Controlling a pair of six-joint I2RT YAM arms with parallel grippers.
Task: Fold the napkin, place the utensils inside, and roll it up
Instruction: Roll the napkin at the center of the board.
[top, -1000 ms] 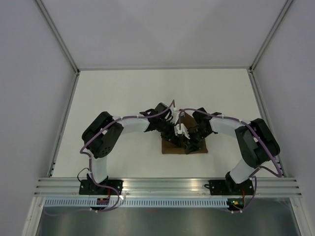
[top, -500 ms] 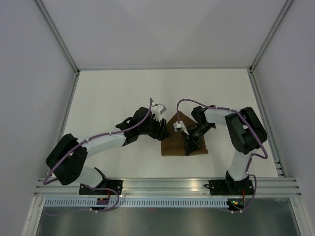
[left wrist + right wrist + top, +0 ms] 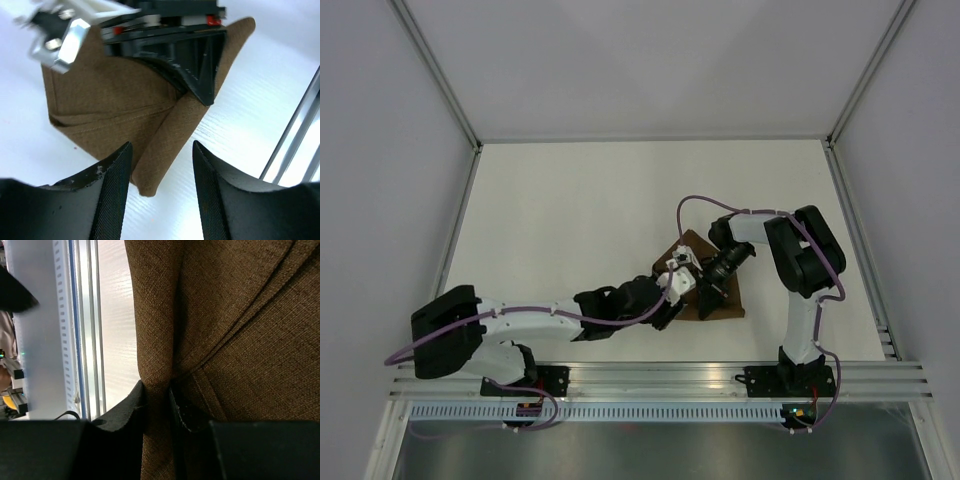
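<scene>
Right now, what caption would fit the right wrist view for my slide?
Right gripper pinching a fold of the brown napkin, with the white table beside it.

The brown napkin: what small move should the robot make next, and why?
Probably ease the left hand forward and close it on the corner of the napkin facing it. Its fingers are open with that corner just ahead between them, while the right hand is shut on a fold, so a second grip would let both work the cloth.

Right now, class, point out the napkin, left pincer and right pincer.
napkin [image 3: 110, 100]: left wrist view, flat folded face.
left pincer [image 3: 161, 150]: left wrist view, gap between open fingertips.
right pincer [image 3: 157, 392]: right wrist view, midway between fingertips.
</scene>
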